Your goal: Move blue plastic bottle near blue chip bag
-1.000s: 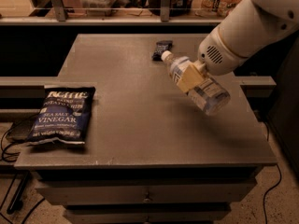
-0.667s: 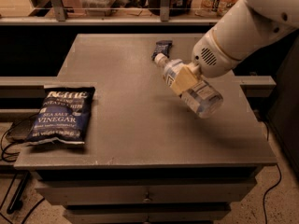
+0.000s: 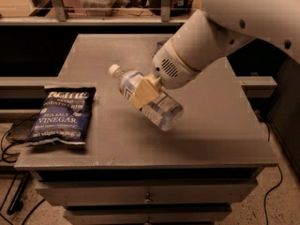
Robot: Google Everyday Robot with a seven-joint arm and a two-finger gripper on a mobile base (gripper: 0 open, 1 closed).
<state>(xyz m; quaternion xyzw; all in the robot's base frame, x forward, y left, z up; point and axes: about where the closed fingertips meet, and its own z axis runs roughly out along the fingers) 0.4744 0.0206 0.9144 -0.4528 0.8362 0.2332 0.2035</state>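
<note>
The blue plastic bottle (image 3: 159,104) is clear with a white cap and pale label. It is held tilted above the middle of the grey table (image 3: 215,125), cap pointing up and left. My gripper (image 3: 145,92) is shut on the bottle's middle, its tan finger across the body, with the white arm coming in from the upper right. The blue chip bag (image 3: 63,115), dark navy with white "Vinegar" lettering, lies flat at the table's front left corner, about a bottle's length left of the bottle.
The small dark wrapper at the table's back is mostly hidden behind my arm (image 3: 161,45). Drawers (image 3: 145,196) sit below the table top. Cables (image 3: 9,144) lie on the floor at left. A shelf with railings (image 3: 108,8) runs behind the table.
My gripper has carried the bottle leftward from the right part of the table toward the middle, closer to the chip bag. The chip bag has not moved.
</note>
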